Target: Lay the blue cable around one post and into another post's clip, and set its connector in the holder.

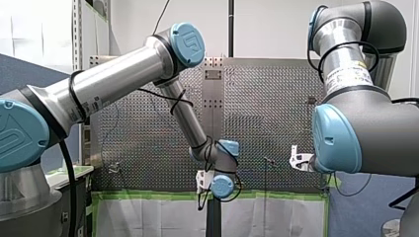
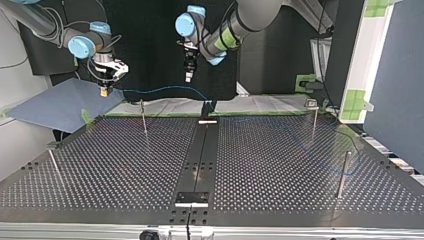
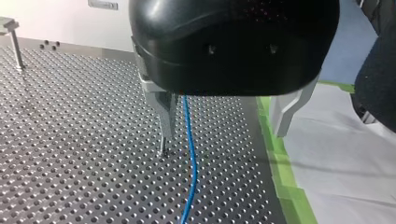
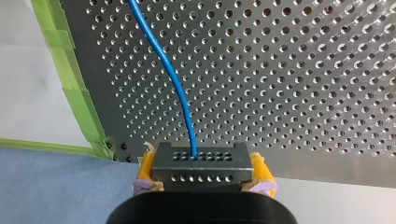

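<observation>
Yellow-padded right gripper (image 4: 204, 170) clamps the grey perforated connector block (image 4: 201, 158), its thin blue cable (image 4: 173, 81) running ahead; left gripper (image 3: 226, 126) stands wide, cable hanging between its fingers.

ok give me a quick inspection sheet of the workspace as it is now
surface: perforated metal table, dark centre strip
job's things: thin blue cable leaves grey perforated connector block; slim metal posts upright; routing at them unclear
clutter: nothing seen
grippers: my right gripper, yellow pads, shut on connector block; my left gripper open, cable hanging between its fingers
cables: black cable along my left arm
surroundings: green tape edging, white sheet, blue panel
</observation>
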You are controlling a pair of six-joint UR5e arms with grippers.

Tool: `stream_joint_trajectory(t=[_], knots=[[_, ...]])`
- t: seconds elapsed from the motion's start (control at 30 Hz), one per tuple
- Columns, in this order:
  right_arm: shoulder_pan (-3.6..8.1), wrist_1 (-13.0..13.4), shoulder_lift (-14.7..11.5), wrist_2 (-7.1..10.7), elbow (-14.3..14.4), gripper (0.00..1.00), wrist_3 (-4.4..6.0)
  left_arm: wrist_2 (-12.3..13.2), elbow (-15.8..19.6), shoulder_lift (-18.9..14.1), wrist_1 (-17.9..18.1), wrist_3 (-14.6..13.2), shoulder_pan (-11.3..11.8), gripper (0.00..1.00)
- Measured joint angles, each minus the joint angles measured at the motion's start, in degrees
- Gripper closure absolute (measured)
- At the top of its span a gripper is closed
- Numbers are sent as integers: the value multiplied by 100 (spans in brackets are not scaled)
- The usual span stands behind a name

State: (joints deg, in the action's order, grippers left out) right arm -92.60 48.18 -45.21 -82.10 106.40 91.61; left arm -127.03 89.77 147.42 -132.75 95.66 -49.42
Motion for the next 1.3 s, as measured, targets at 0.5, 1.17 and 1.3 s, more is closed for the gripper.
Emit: stream_joint_trajectory(t=[0.5, 1.17, 1.3], knots=[[-8, -9, 4, 0, 0, 97, 8, 344, -48, -2, 153, -39, 171, 1], [-26, -9, -1, 0, 0, 97, -9, 680, -77, 11, 349, 136, 489, 1], [-26, -10, -1, 0, 0, 97, -10, 725, -77, 11, 393, 214, 505, 1]])
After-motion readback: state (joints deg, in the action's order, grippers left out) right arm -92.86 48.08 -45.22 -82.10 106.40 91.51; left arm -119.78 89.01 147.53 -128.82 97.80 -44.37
